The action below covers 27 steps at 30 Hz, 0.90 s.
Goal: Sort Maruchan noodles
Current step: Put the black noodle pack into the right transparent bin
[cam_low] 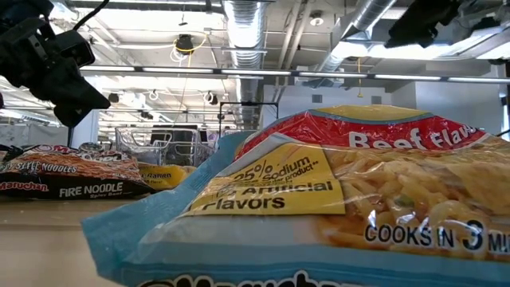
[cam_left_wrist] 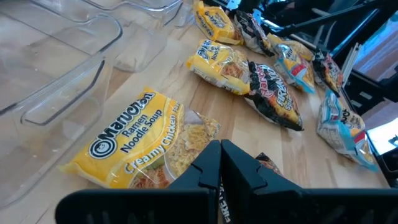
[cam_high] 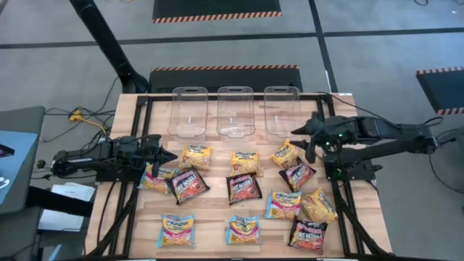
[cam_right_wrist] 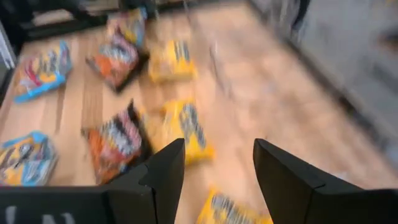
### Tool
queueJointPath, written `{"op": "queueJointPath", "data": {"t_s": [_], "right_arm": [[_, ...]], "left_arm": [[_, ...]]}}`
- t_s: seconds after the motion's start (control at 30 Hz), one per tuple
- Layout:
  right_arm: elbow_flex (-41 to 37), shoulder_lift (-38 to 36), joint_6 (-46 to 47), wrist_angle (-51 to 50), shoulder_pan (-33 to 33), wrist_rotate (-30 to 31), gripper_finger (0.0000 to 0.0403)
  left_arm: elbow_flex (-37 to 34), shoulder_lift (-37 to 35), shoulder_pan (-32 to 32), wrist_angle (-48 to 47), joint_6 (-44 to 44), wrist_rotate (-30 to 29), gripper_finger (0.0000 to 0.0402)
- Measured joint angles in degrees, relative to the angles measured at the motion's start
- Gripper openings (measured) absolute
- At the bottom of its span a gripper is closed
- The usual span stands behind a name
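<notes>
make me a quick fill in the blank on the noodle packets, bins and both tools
1. Along the table's far edge stand ___ clear bins.
2. The left tool has its fingers ___.
3. The right tool has its fingers ___.
4. The yellow packet just ahead of the left tool reads Creamy ___.

Missing words: three; shut; open; Chicken
</notes>
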Motion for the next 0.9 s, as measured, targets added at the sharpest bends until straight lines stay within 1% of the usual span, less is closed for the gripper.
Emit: {"op": "queueJointPath", "data": {"t_s": [0.2, 0.33, 0.43, 0.67, 0.8, 0.9], "right_arm": [[2.9, 5.1, 8.8, -8.8, 0.0, -3.7, 0.0217], [3.0, 7.8, 12.1, -11.8, 0.0, -8.5, 0.0217], [3.0, 10.3, 13.9, -13.1, 0.0, -10.3, 0.0217], [3.0, 17.7, 13.1, -15.0, 0.0, -13.0, 0.0217], [3.0, 22.0, 9.4, -15.8, 0.0, -16.4, 0.0217], [3.0, 24.9, 5.1, -15.8, 0.6, -18.1, 0.0217]], "left_arm": [[0.0, 0.0, 0.0, 0.0, -1.9, 0.0, 0.0000], [0.0, 0.0, 0.0, 0.0, -2.5, 0.0, 0.0000], [0.0, 0.0, 0.0, 0.0, -2.5, 0.0, 0.0000], [0.0, 0.0, 0.0, 0.0, -1.0, 0.0, 0.0000], [0.0, 0.0, 0.0, 0.1, -0.9, 0.0, 0.0000], [0.0, 0.0, 0.0, 0.2, -0.9, 0.0, 0.0000]]}}
